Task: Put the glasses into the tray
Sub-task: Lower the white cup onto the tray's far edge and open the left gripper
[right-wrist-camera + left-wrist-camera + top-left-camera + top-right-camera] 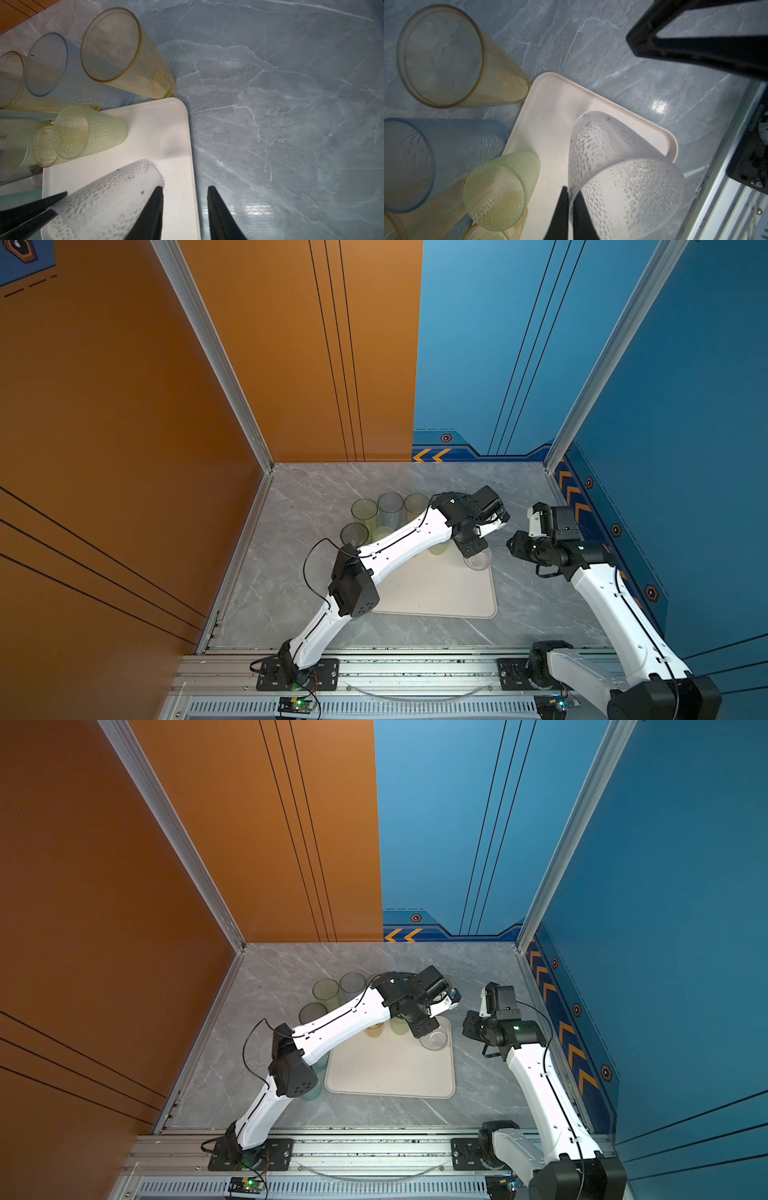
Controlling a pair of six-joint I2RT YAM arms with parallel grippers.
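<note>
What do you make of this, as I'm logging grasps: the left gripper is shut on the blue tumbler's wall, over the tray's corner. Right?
Not the blue one. The left wrist view shows the left gripper shut on the wall of the clear dimpled tumbler, over the corner of the tray; the blue tumbler stands beside it.

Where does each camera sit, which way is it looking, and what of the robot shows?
Top views: high overhead, looking down at the table; left arm and right arm show.
Left wrist: looks down past the left end effector, shut on the clear tumbler over the tray.
Right wrist: looks down past the open right end effector at the tray's edge.
Shared: both wrists see that tumbler and tray.
</note>
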